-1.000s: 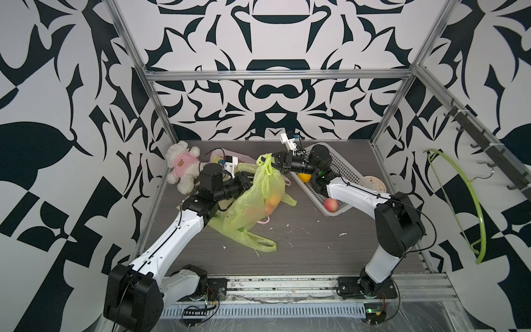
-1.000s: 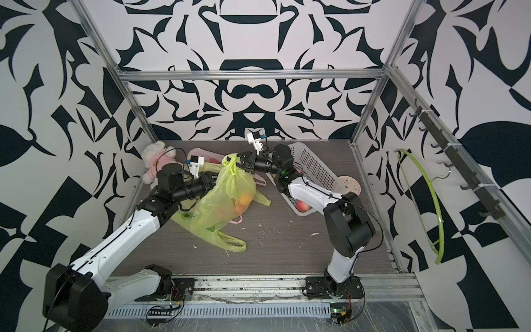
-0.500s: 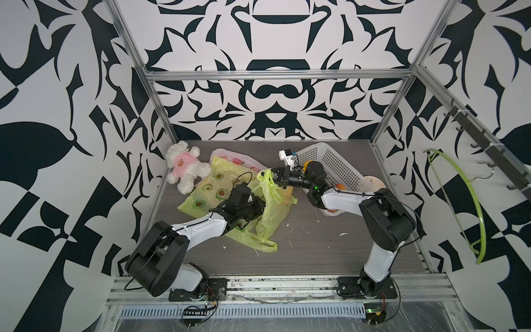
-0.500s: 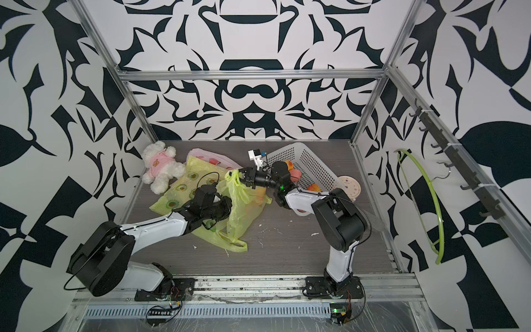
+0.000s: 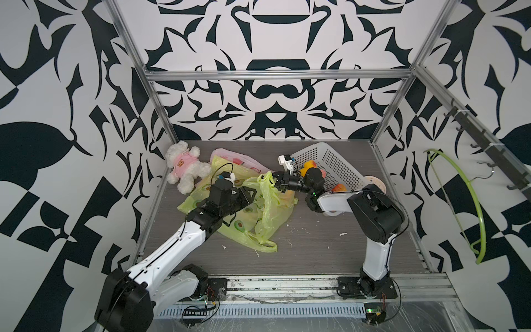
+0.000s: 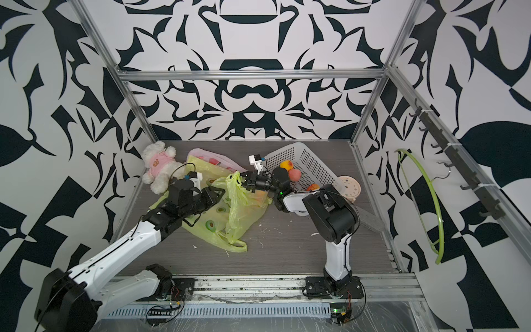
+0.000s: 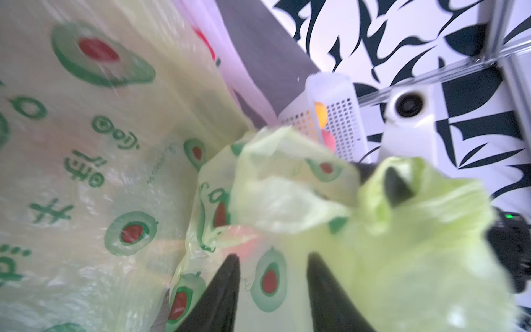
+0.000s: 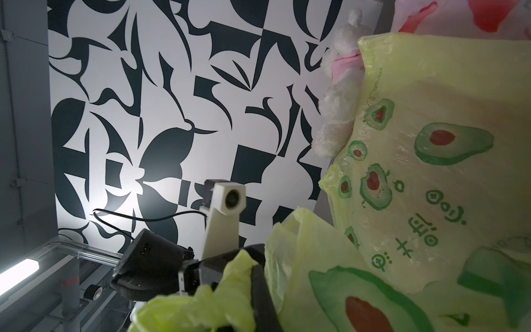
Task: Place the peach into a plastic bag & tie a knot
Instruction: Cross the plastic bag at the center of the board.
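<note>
**Yellow-green film bag held by one handle, knot not yet begun**

Nearest the rail, a loose loop [image 5: 263,246] of the same film lies flat on the table [image 5: 316,244]; whether it belongs to the raised bag or to the flat bag under it cannot be told. Above it, the bag [image 5: 270,212] hangs slack from its gathered top. The flat bag [image 5: 198,198], printed with avocados, is spread beneath and to the side.

The left gripper [image 7: 273,258] points at the bag's side wall. Its fingers [image 7: 224,287] stand apart and nothing is pinched between them. In the left wrist view a pink-orange glow low inside the film is probably the peach [image 7: 244,243], so loading appears to be done.

Farther back, the right gripper [image 5: 275,184] is clamped tight on the bunched handle [image 5: 267,178] and holds it clear of the table. Behind it the basket [image 5: 330,161] contains more fruit. A plush toy [image 5: 184,166] lies at the far corner.

The step in hand is judged to be the start of the knot. The next move calls for the left fingers to find and close on the bag's second handle or the free part of the mouth. The two ends can then be crossed, while the right grip keeps the mouth high so the peach does not roll out.
</note>
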`<action>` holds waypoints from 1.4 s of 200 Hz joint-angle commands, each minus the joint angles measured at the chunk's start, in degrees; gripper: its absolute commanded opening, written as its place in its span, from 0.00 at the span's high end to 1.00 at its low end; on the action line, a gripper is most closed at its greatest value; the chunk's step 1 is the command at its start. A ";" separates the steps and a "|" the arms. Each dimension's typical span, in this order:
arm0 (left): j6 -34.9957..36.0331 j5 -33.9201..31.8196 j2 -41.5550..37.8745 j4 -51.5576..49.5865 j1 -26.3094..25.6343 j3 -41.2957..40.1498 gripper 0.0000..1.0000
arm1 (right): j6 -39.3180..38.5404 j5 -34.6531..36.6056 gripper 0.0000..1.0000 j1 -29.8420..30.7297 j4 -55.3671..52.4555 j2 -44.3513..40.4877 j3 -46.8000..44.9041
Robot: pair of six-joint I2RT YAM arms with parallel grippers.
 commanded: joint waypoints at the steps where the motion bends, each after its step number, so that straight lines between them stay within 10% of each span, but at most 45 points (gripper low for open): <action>1: 4.28 0.83 -3.16 -8.94 2.53 3.70 0.53 | 1.29 -1.23 1.00 0.20 3.79 -1.56 4.11; 75: -3.36 26.03 0.73 10.83 8.78 7.04 0.41 | 2.55 -2.46 1.00 0.28 2.97 -1.79 8.13; 136: 9.89 11.80 3.92 -5.86 -2.20 9.17 0.30 | 1.46 -2.28 1.00 0.25 1.59 -1.43 7.95; 179: 9.59 4.49 6.76 -2.81 -7.36 4.65 0.97 | 1.37 -2.19 1.00 0.30 1.72 -1.72 7.14; 280: 1.36 -1.78 19.92 24.72 -8.81 -10.10 1.00 | 4.59 1.66 1.00 3.84 10.39 0.83 0.83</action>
